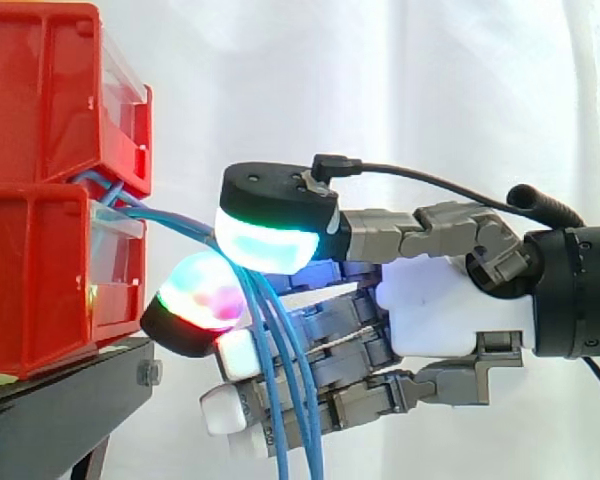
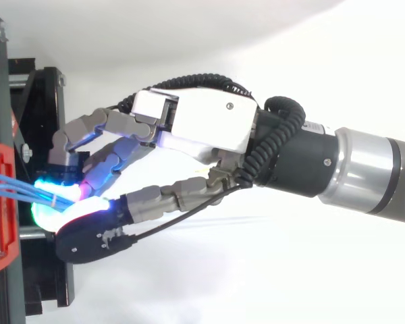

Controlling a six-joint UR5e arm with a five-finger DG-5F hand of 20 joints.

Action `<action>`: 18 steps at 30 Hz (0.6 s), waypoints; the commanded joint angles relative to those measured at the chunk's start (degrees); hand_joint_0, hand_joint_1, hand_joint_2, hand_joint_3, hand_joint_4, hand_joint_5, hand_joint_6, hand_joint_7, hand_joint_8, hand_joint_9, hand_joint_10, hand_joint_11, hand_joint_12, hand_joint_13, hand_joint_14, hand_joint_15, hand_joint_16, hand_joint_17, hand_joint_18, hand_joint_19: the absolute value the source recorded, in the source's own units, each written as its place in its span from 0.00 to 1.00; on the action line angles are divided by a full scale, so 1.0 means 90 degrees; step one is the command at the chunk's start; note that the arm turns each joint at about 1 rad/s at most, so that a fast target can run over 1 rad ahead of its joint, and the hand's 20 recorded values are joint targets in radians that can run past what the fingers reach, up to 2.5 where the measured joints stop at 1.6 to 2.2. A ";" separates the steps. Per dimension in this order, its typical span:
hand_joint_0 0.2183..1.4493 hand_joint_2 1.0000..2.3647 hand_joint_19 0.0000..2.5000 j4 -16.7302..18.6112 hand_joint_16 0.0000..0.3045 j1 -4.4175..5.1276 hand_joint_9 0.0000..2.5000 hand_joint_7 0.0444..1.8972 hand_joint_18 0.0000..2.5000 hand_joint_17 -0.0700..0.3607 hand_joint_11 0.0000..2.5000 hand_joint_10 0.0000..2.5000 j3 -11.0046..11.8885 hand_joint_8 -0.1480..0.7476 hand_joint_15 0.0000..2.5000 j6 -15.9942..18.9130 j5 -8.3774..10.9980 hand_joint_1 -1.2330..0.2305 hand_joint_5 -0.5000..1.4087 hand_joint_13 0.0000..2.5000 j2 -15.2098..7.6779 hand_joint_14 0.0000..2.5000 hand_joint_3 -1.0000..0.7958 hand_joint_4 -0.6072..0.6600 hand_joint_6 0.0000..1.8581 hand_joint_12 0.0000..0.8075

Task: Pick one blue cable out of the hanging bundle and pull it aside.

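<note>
From the side, two red bins [image 1: 40,200] are stacked on a black stand [image 1: 50,410] in front of a white curtain [image 1: 380,80]. The blue cables [image 1: 298,430] leave the front of the bins at the seam between the upper and the lower one. They arc away from the bins and then drop in a loose bundle just in front of them. The hand [image 1: 440,310] reaches in level toward the bins from the far side of the cables. Its fingers [image 1: 320,325] are curled in on the cables: an upper pad [image 1: 270,240] glowing cyan and green sits on top of the strands. A lower pad [image 1: 200,295] glowing magenta and red is underneath, closer to the bins. The strands pass between the two pads. I cannot tell how many of them are actually pinched. The hanging part falls across the remaining fingers, which lie below the two pads.

From above, the bins show as a red edge [image 2: 7,260] beside the stand [image 2: 44,88]. The cables [image 2: 20,187] run straight out from the bins into the cluster of glowing pads. The hand [image 2: 202,125] lies beyond them, with its fingers [image 2: 88,128] bent toward the bins and meeting on the cables just beside the bin front.
</note>
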 commanded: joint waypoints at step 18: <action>0.22 0.00 0.15 -0.0228 0.15 -0.0038 0.44 0.46 0.26 0.41 0.24 0.01 0.0088 0.45 0.20 0.0060 -0.0190 0.41 0.20 0.36 0.0000 0.01 0.28 0.53 0.49 0.36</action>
